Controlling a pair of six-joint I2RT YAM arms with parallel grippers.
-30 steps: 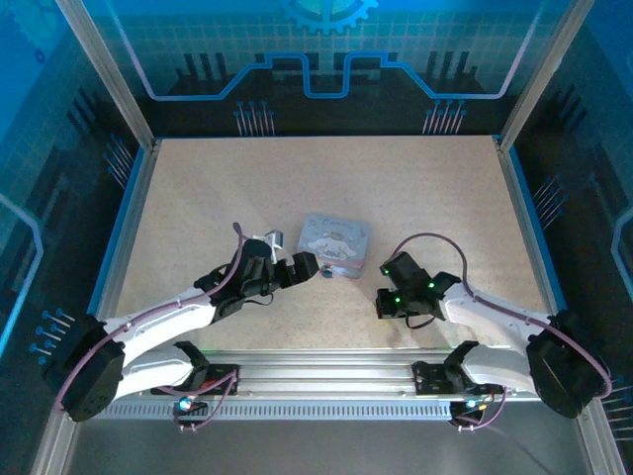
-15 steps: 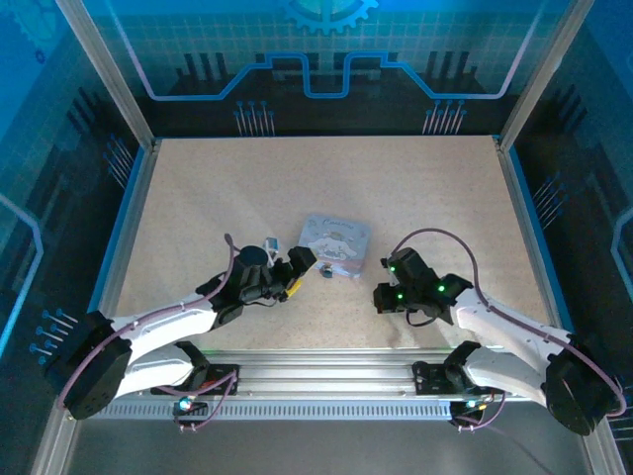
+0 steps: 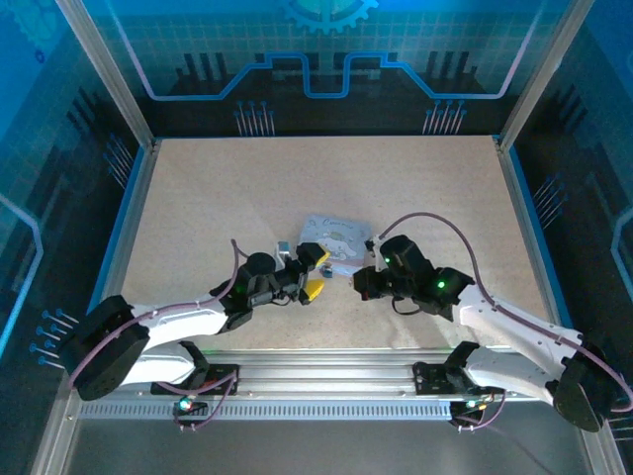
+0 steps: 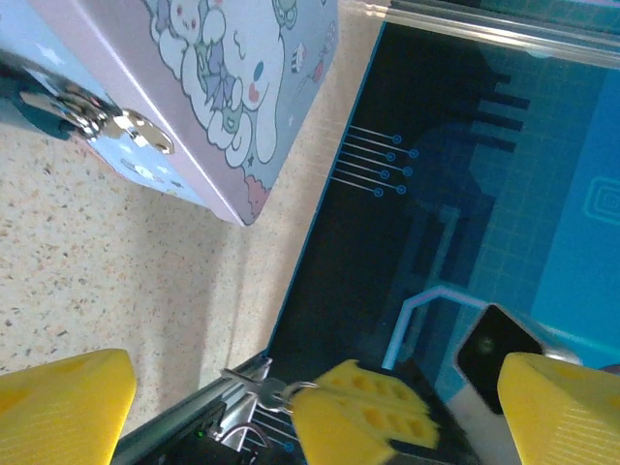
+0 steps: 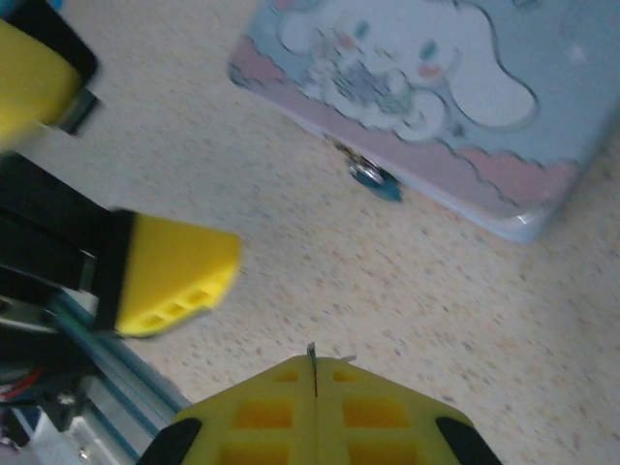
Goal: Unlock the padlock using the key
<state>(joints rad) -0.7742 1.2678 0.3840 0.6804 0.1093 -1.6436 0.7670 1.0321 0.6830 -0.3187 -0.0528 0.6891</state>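
The left gripper point(image 3: 318, 272) with its yellow ribbed fingers is held well above the speckled beige tabletop point(image 3: 218, 198), jaws spread wide with nothing between them. It points at the near-left side of the pale lavender cartoon-printed tin box point(image 3: 338, 234). My guess is that it waits there to steady the tin or the lock while the other arm works.

In the middle, the tin lies flat with its lid shut. The small metal padlock point(image 5: 371, 176) hangs at the middle of the tin's near wall, just above the table, between the two grippers. Its body is partly tucked under the rim, and the pictures are too blurred there to show which way the keyhole faces.

To the right, the right gripper point(image 5: 315, 376) has its yellow fingers pressed together on the thin dark metal key point(image 5: 312, 355). Only a sliver of it sticks out past the fingertips, aimed roughly toward the padlock, and open tabletop lies between the two. Held that way, the tip can lead into the lock. I judge the task to be at the approach: key in hand, not yet inserted, lock untouched
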